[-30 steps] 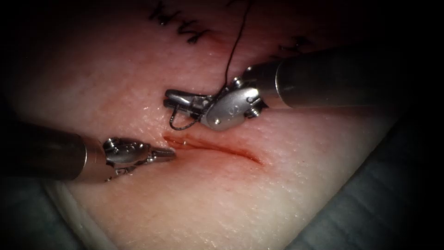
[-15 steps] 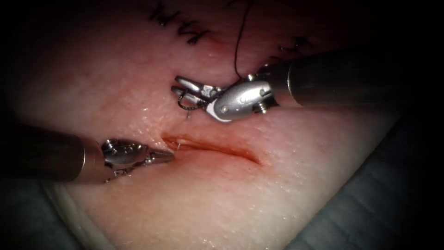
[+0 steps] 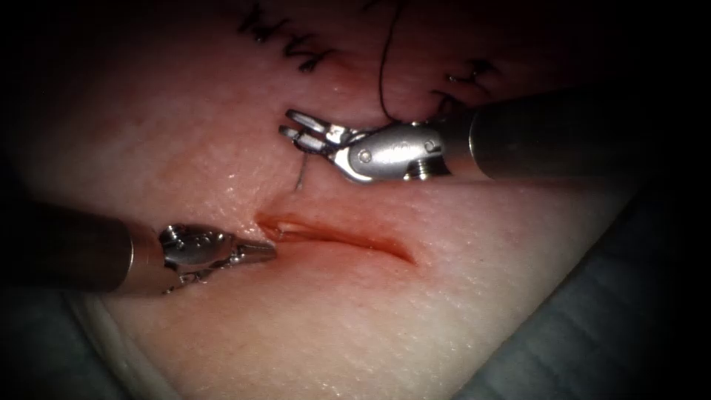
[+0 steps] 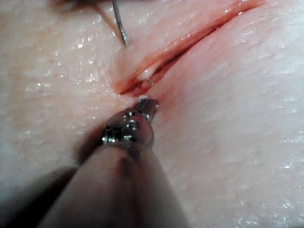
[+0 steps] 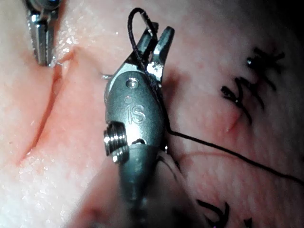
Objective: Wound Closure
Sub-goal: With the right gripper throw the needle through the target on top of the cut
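The right tool [image 3: 296,126] reaches in above the cut [image 3: 337,235], its fingers [image 3: 305,117] a little apart at the tips, open around the needle [image 3: 300,172] near its upper end. The needle extends down below them, a thin grey sliver, its lower tip pointing at the tissue [image 3: 459,296] just above the cut's left end. In the left wrist view that tip [image 4: 121,29] seems to meet the skin just beside the opening; whether it has gone in, I cannot tell. The dark thread [image 3: 385,70] climbs away from the right tool towards the upper edge, and in the right wrist view it curls in a small loop [image 5: 135,31] around those fingers [image 5: 164,45] before trailing off across the tissue. The left tool [image 3: 259,253] lies low at the left end of the cut, fingers [image 3: 255,254] closed and holding nothing, the tip right at the wound's corner [image 4: 145,102]. Red fluid [image 3: 370,243] lines the cut. Older dark stitches [image 3: 285,41] sit on the tissue well above, with more to the right [image 3: 470,74]. Beyond the tissue's lower right edge there is grey cloth [image 3: 592,326].
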Motion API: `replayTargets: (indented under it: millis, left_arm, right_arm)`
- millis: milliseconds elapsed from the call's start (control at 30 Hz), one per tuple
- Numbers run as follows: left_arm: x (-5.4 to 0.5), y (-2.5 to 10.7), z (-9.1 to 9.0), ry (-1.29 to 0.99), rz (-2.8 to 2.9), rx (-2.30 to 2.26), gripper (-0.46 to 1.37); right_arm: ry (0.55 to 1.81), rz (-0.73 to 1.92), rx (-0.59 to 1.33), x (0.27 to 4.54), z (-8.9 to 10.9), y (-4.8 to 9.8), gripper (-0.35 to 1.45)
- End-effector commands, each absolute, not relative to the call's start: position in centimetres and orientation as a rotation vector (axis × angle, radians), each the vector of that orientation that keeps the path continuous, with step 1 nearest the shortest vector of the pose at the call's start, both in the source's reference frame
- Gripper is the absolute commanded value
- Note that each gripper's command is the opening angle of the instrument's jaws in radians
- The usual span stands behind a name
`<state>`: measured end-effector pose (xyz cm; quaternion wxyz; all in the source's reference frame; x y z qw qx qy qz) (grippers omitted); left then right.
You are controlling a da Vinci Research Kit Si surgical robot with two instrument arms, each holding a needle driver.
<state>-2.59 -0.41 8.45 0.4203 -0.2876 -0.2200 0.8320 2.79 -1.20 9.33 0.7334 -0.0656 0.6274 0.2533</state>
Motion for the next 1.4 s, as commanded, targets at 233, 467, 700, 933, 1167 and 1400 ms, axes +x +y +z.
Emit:
replayTargets:
  millis: [233,467,700,933,1167,1400]
  left_arm:
    - [-2.59,-0.4,8.46,-0.551,2.087,-0.722,0.02]
    - [-2.61,-0.38,8.47,-0.553,2.087,-0.723,0.02]
    - [-2.64,-0.34,8.47,-0.558,2.079,-0.719,0.01]
    - [-2.65,-0.3,8.49,-0.557,2.09,-0.724,0.01]
    - [-2.65,-0.29,8.5,-0.557,2.091,-0.725,0.01]
    - [-2.65,-0.29,8.5,-0.558,2.092,-0.725,0.01]
  right_arm:
    - [1.34,0.809,0.121,2.81,9.43,-1.25,-0.35]
    - [1.251,0.934,0.284,2.8,9.48,-1.28,-0.35]
    - [1.173,1.032,0.481,2.87,9.44,-1.4,-0.35]
    - [1.149,1.123,0.659,2.96,9.42,-1.59,-0.35]
    - [1.151,1.212,0.787,2.98,9.48,-1.68,-0.35]
    - [1.159,1.25,0.895,3.05,9.49,-1.78,-0.35]
